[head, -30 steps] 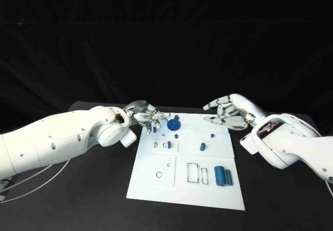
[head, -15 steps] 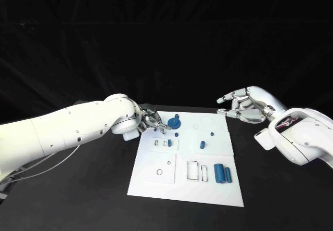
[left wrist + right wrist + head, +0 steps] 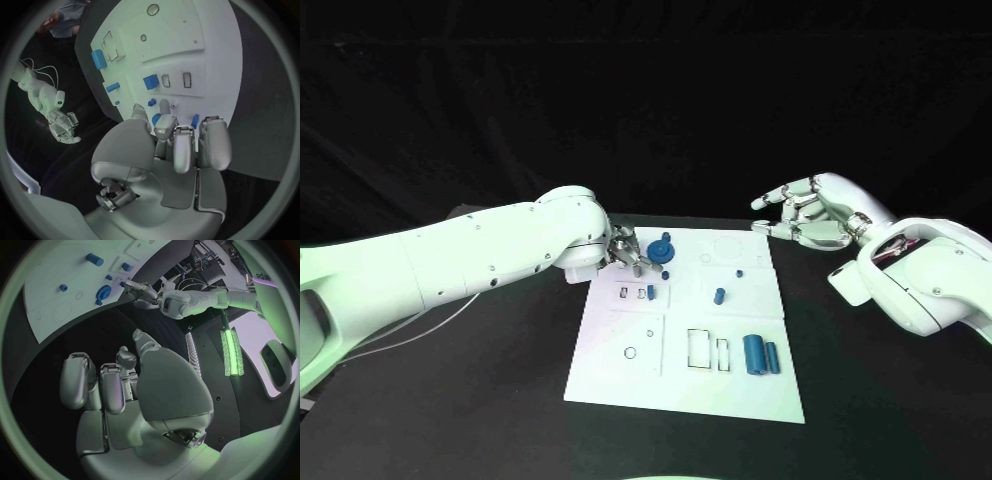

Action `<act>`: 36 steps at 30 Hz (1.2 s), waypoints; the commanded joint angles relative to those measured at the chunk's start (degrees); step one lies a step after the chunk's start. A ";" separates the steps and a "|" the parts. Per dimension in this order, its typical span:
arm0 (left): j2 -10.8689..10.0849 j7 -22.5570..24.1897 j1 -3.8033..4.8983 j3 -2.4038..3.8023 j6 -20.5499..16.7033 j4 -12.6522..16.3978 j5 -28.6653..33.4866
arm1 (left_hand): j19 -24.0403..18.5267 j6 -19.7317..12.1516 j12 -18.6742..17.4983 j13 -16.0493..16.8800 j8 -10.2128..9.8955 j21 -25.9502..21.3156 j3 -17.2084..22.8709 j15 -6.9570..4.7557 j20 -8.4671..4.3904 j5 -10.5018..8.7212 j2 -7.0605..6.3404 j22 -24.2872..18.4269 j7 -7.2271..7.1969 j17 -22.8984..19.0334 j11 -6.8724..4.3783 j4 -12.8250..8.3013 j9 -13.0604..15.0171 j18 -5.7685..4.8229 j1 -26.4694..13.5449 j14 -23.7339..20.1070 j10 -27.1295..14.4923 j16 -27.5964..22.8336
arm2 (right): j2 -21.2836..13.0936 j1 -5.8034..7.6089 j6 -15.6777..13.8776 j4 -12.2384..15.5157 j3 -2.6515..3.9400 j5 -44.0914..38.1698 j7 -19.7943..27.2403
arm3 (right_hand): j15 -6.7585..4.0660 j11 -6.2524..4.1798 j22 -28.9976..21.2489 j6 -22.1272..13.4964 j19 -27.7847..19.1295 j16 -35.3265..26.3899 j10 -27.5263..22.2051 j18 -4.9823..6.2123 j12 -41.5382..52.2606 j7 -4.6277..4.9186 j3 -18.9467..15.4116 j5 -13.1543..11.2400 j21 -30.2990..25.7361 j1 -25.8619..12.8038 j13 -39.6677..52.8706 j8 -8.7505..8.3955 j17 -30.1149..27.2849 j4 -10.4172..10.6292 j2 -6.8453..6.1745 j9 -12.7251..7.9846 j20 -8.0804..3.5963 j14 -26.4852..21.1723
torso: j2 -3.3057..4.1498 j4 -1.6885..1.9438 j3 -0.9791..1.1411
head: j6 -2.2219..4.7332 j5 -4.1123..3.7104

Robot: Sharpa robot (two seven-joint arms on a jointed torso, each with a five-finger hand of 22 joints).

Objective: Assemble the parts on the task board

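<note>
Head view: I see the flat white task board point(image 3: 687, 390) on the black table point(image 3: 877, 400), small blue parts on it
Left hand point(image 3: 626, 253): fingers over the board's far corner beside the round blue part point(image 3: 661, 250); grip I cannot tell
Right hand point(image 3: 808, 215): off the board's far right, fingers loosely spread, holding nothing
Left wrist view: smooth silver fingers point(image 3: 185, 150) just above a small blue peg point(image 3: 152, 102)

the board point(image 3: 678, 375) lies mid-bench point(image 3: 473, 400). a disc part point(image 3: 661, 249) sits near its far left corner, a peg point(image 3: 720, 296) mid-board, two cylinders point(image 3: 760, 354) by its right edge. left robot hand point(image 3: 629, 252) over the far left corner; right robot hand point(image 3: 802, 218) beyond the far right corner.
</note>
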 commanded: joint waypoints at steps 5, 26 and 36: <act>1.13 -2.40 0.15 -0.17 6.40 -0.82 -2.49 | 0.71 -0.68 0.00 -0.21 0.37 0.58 -0.67 -0.37 -0.09 -0.01 0.06 0.56 0.02 10.38 -0.02 0.04 0.27 -0.71 -0.59 4.51 -0.22 -0.02 | -0.03 0.05 0.48 -0.07 0.04 -0.11 -0.76 | -0.32 -0.18 -0.20 -0.72 0.11 -0.34 -0.05 0.50 -0.43 0.02 -0.38 0.59 -0.42 -0.63 -0.13 0.05 6.49 0.07 0.05 -0.15 -0.43 3.06 | 0.01 -0.05 0.00 | -0.39 0.02; 3.12 -2.71 0.05 -0.47 8.22 -1.68 -1.90 | 0.91 -1.38 -0.03 -0.21 0.26 1.09 -0.81 -0.25 0.01 0.00 0.69 1.52 0.18 10.38 0.12 -0.07 0.67 -0.88 -0.56 4.50 -0.50 -0.06 | 0.25 0.05 0.84 -0.37 0.04 -0.13 -1.04 | -0.31 -0.15 -0.36 -0.89 0.08 -0.52 -0.19 0.53 -0.59 0.04 -0.39 1.00 -0.66 -0.69 -0.35 0.04 6.36 0.12 0.07 -0.25 -0.42 3.03 | 0.03 0.00 0.04 | -1.30 -0.02; 3.28 -2.70 0.04 -0.48 9.80 -1.51 -1.54 | 0.94 -1.55 0.15 -0.04 0.43 1.39 -0.08 -0.21 0.10 0.02 1.50 2.05 0.18 10.40 0.14 -0.47 1.30 -0.95 1.28 4.51 -0.56 -0.08 | 0.52 0.04 1.15 -0.63 0.04 -0.13 -1.15 | -0.30 -0.15 -0.31 -0.92 0.13 -0.53 -0.14 0.51 -0.53 0.05 -0.36 1.26 -0.62 -0.66 -0.32 0.06 6.36 0.11 0.10 -0.29 -0.42 3.03 | 0.06 0.01 0.04 | -1.46 0.03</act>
